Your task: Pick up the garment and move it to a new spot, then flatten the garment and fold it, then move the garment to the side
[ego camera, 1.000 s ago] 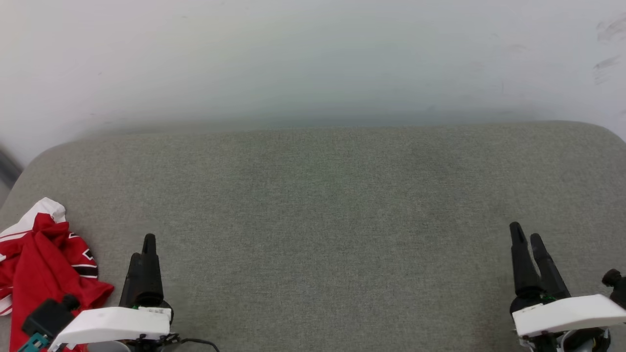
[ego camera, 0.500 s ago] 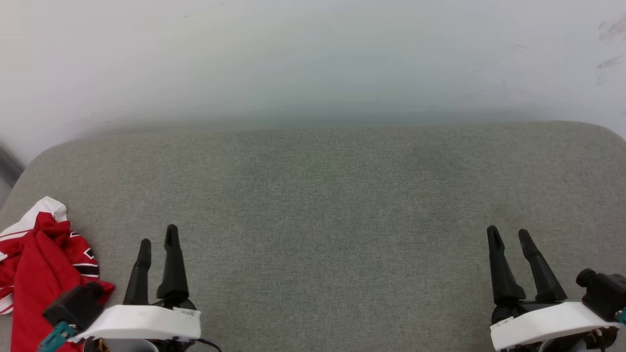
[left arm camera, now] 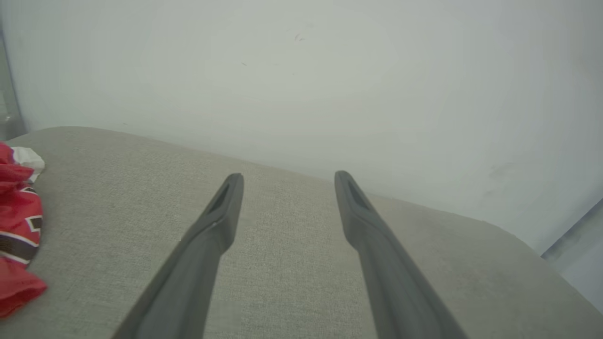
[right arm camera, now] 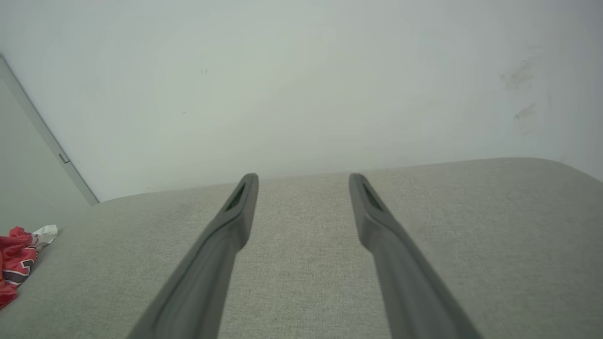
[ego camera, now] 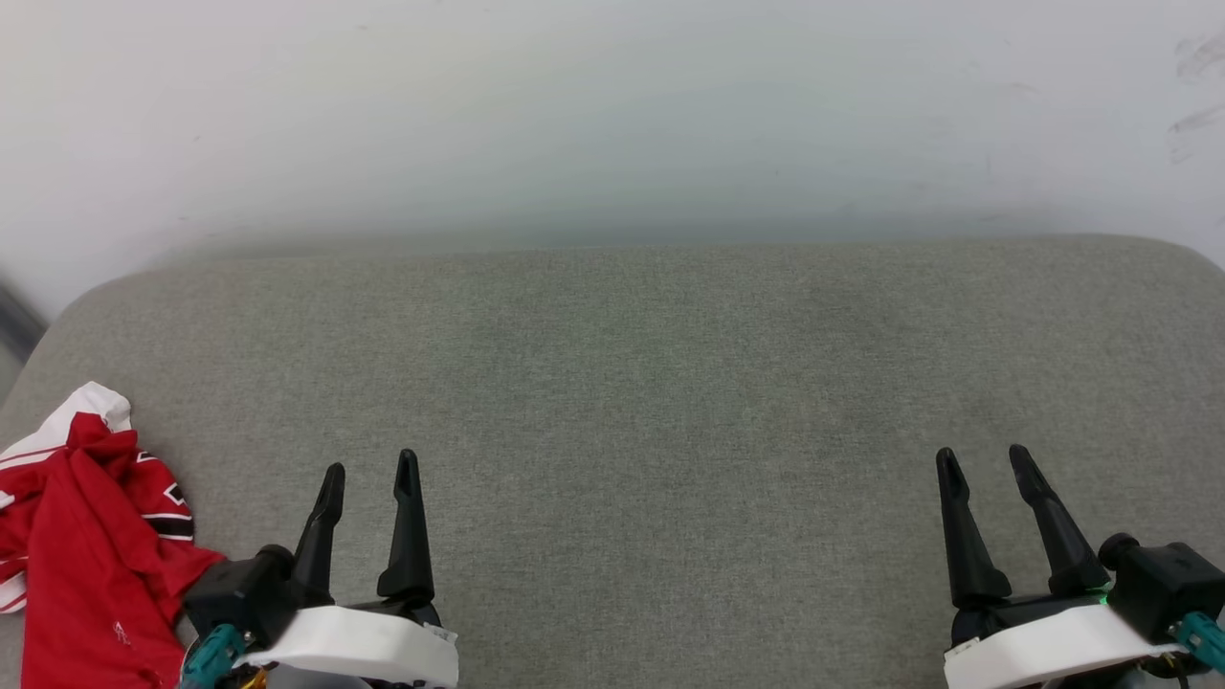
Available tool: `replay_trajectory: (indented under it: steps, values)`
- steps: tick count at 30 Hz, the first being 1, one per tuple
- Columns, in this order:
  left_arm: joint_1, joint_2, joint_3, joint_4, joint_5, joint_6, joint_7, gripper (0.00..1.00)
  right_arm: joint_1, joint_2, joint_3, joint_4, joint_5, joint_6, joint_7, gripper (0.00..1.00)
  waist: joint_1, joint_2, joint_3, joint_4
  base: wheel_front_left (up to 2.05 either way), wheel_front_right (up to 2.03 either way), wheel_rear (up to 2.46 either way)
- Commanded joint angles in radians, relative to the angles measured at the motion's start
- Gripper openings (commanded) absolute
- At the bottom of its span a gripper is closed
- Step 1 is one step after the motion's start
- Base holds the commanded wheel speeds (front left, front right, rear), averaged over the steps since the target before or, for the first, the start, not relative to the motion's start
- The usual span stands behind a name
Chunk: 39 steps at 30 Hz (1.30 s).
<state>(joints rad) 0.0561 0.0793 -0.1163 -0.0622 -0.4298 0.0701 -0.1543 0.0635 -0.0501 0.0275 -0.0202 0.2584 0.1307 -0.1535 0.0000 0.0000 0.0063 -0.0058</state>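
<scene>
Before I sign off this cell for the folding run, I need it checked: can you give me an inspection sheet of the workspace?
surface: grey fabric pad, rounded far corners.
job's things: garment, red and white, crumpled at the pad's left edge, unfolded.
clutter: nothing seen.
grippers: left gripper open, empty, beside the garment; right gripper open, empty, near the pad's right side.
cables: teal connector at the left wrist, another at the right; no loose cable seen.
surroundings: pale wall behind the pad, scuff marks at its upper right.
</scene>
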Motion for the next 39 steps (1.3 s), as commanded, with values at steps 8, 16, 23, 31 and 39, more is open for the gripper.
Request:
replay_trajectory:
  steps: [8,16,23,31,39]
  values:
    - [0.013,0.024,-0.040,-0.015,0.059,0.065,-0.026,1.00,0.012,-0.001,0.008,-0.035,-0.105,0.000,-0.027,1.00,0.0000,0.0000,-0.002,0.005,0.00,0.00,0.00]
    - [0.037,-0.023,0.083,-0.010,0.000,-0.028,-0.045,1.00,0.029,0.000,-0.009,-0.047,-0.121,0.000,-0.046,1.00,0.0000,0.0000,-0.004,0.012,0.00,0.00,0.00]
    - [0.046,-0.029,0.107,-0.008,0.070,-0.066,-0.060,1.00,0.039,0.000,-0.006,-0.054,-0.184,0.000,-0.060,1.00,0.0000,0.0000,-0.005,0.016,0.00,0.00,0.00]
    - [0.063,-0.029,0.085,0.005,0.122,-0.078,-0.075,1.00,0.051,0.000,-0.001,-0.063,-0.233,0.000,-0.078,1.00,0.0000,0.0000,-0.008,0.020,0.00,0.00,0.00]
    - [0.077,-0.029,0.087,0.016,0.185,-0.082,-0.095,1.00,0.064,0.000,0.007,-0.081,-0.262,0.000,-0.096,1.00,0.0000,0.0000,-0.005,0.063,0.00,0.00,0.00]
